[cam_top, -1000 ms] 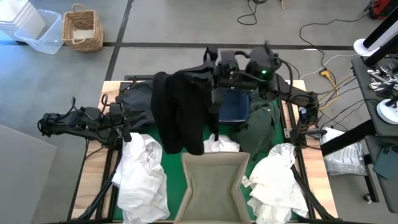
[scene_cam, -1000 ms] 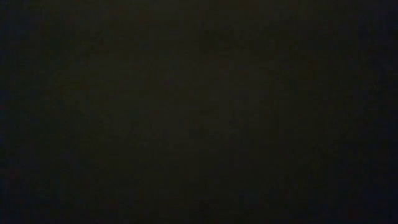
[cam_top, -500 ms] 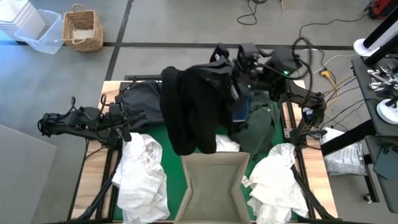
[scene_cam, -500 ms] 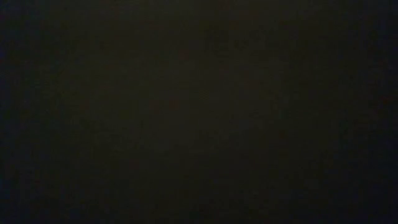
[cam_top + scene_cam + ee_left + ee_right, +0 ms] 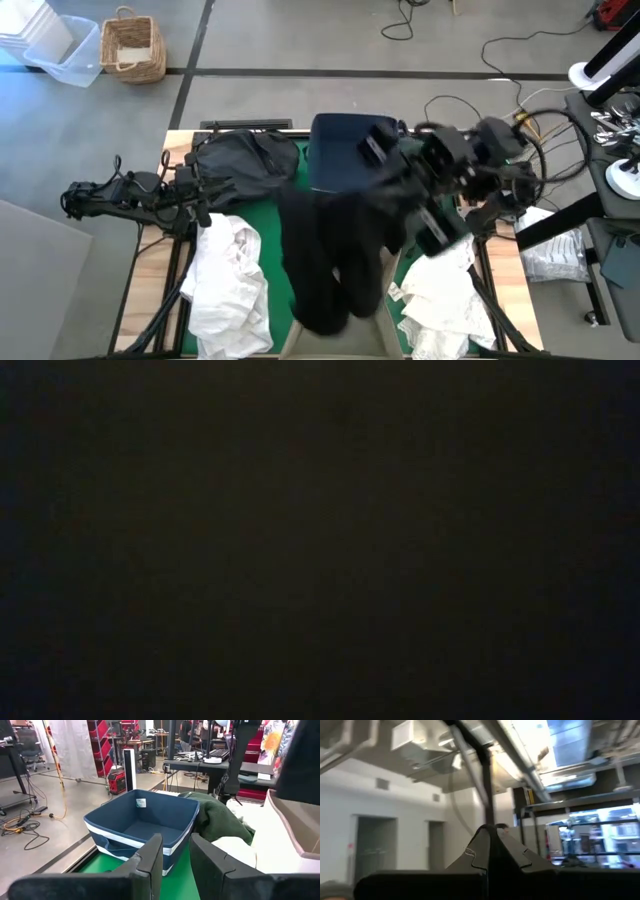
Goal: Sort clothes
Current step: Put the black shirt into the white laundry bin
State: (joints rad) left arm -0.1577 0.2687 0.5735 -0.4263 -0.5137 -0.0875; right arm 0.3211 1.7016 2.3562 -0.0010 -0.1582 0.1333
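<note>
My right gripper [image 5: 400,190] is blurred over the table's middle right and shut on a black garment [image 5: 330,260], which hangs over the beige fabric bin [image 5: 390,275]. In its wrist view the right gripper [image 5: 487,832] points up at the ceiling. My left gripper [image 5: 176,852] is open at the table's left, facing the navy bin [image 5: 145,820] and touching nothing. White garments lie near left [image 5: 230,285] and near right [image 5: 445,295]. A charcoal garment [image 5: 240,155] lies far left. A dark green garment [image 5: 220,817] lies beside the navy bin [image 5: 345,150]. My right gripper is shut on the black garment at its upper end [image 5: 375,200]; motion blur hides the exact hold. The cloth hangs slack below the fingers, and its lower end [image 5: 325,310] is over the beige bin; whether it touches the bin I cannot tell.
The low view is black. A green mat [image 5: 270,235] covers the table's middle, framed by dark rails [image 5: 180,270]. A wicker basket [image 5: 132,45] and a clear tub [image 5: 60,50] stand on the floor beyond the far left corner.
My right gripper has swung from over the table's far middle toward the right and near side, tipping upward. The black garment has gone with it, from hanging over the far middle to hanging over the beige bin, and the navy bin is now uncovered.
</note>
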